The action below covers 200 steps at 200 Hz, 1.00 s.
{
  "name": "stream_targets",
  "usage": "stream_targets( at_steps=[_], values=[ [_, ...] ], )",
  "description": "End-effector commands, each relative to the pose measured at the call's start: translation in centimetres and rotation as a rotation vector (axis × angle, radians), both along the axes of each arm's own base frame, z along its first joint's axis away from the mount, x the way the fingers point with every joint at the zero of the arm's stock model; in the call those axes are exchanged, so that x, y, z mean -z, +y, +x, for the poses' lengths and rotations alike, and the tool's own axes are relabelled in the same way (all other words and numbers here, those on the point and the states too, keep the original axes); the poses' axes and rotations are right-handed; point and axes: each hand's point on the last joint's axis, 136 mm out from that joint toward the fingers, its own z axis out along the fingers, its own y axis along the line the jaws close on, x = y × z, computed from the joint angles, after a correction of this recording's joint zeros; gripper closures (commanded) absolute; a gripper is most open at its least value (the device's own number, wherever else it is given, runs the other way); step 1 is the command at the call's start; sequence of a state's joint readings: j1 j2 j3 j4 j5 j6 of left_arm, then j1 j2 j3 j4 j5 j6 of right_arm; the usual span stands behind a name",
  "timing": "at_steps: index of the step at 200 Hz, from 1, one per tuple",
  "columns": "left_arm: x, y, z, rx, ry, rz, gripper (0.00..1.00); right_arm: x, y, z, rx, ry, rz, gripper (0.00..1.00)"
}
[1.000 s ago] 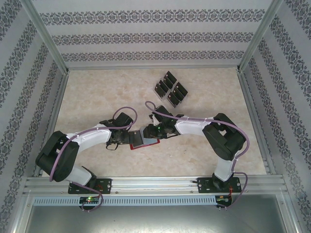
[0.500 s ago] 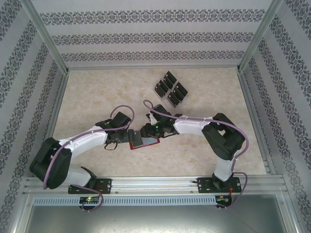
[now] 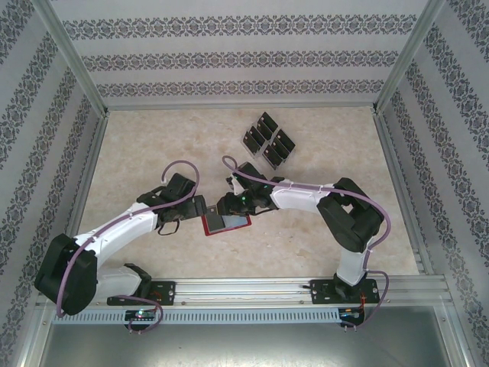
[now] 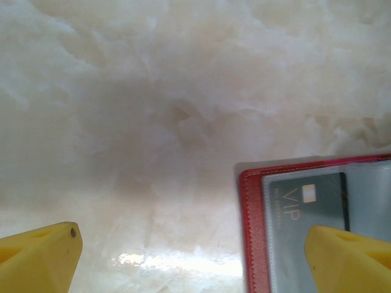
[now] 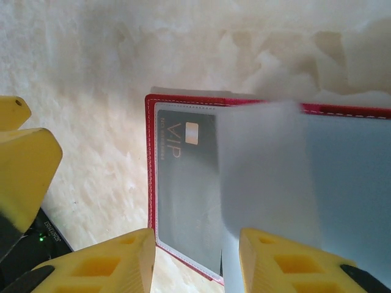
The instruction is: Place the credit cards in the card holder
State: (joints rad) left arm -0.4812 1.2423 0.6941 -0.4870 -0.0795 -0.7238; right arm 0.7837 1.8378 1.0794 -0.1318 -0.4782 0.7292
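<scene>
The red card holder (image 3: 229, 224) lies open on the table between the arms. A black VIP credit card (image 5: 183, 177) sits inside its clear sleeve, also seen as the card (image 4: 308, 204) in the left wrist view. A translucent grey sleeve page (image 5: 269, 165) stands lifted over the right half. My right gripper (image 5: 195, 262) is open just above the holder's far edge, with the page's edge between its fingers. My left gripper (image 4: 195, 256) is open wide at the holder's left edge (image 4: 253, 232), one finger (image 4: 348, 259) over the sleeve. Several black credit cards (image 3: 267, 141) stand in the rack behind.
The clear slotted rack (image 3: 276, 157) with the cards stands toward the back of the marble-patterned table (image 3: 137, 145). Patterned walls and metal frame rails (image 3: 76, 69) enclose the table. A yellow finger (image 5: 24, 171) of the left gripper shows beside the holder in the right wrist view.
The left arm has swung its elbow down and to the left, drawing its gripper slightly away from the holder. The right arm and the holder have barely moved.
</scene>
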Motion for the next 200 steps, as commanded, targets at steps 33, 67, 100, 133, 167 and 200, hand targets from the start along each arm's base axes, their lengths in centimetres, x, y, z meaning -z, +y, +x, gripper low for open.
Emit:
stream_targets(
  at_steps=[33,67,100,133,167,200],
  values=[
    [1.3,0.9,-1.0,-0.020,0.050,0.009,0.06,-2.0,-1.3,1.3,0.000,-0.096,-0.078,0.58],
    [1.4,1.0,-1.1,-0.017,0.052,0.012,0.06,-1.0,-4.1,1.9,0.023,-0.118,-0.201,0.58],
    [1.5,1.0,-1.1,-0.017,0.058,0.015,0.06,0.1,-4.6,1.6,0.014,-0.104,-0.224,0.57],
    [1.6,1.0,-0.9,-0.016,0.059,0.014,0.06,0.8,-4.2,1.5,0.009,-0.090,-0.219,0.57],
    [1.7,0.9,-0.9,-0.014,0.061,0.014,0.06,1.4,-3.8,1.4,0.001,-0.078,-0.216,0.57],
    [1.7,0.8,-0.8,-0.016,0.061,0.012,0.06,2.2,-3.5,1.2,-0.003,-0.063,-0.219,0.57]
  ],
)
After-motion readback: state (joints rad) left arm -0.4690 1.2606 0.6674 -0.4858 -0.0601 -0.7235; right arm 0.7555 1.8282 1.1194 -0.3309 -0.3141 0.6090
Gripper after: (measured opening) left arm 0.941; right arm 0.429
